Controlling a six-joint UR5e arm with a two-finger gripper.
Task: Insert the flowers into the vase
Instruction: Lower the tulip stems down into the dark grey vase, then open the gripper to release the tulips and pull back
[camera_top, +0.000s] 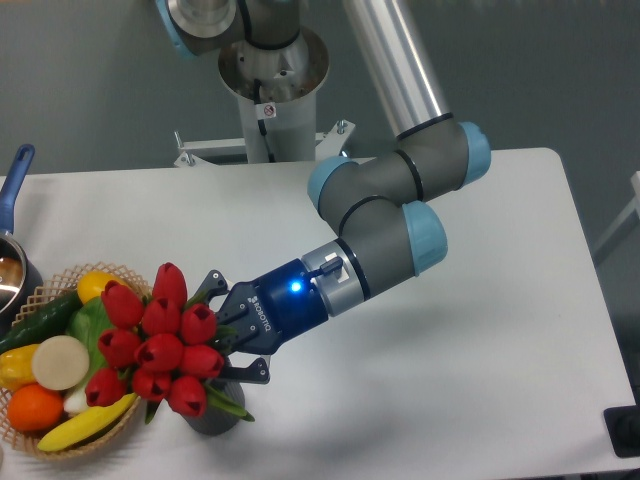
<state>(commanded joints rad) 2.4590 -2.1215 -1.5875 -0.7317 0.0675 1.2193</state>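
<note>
The flowers (160, 340), a bunch of red tulip buds with green stems and leaves, hang tilted to the left over the front left of the table. My gripper (222, 340) is shut on the stems just right of the buds. The vase (212, 417), a short dark grey cylinder, stands right below the bunch. Only its lower right part shows; buds and leaves hide its mouth. The lowest leaves reach the vase's rim. I cannot tell how far the stems sit inside it.
A woven basket (110, 432) with toy fruit and vegetables stands at the front left, below the bunch's left side. A pot with a blue handle (14, 180) sits at the far left edge. The arm's base column (272, 80) stands at the back.
</note>
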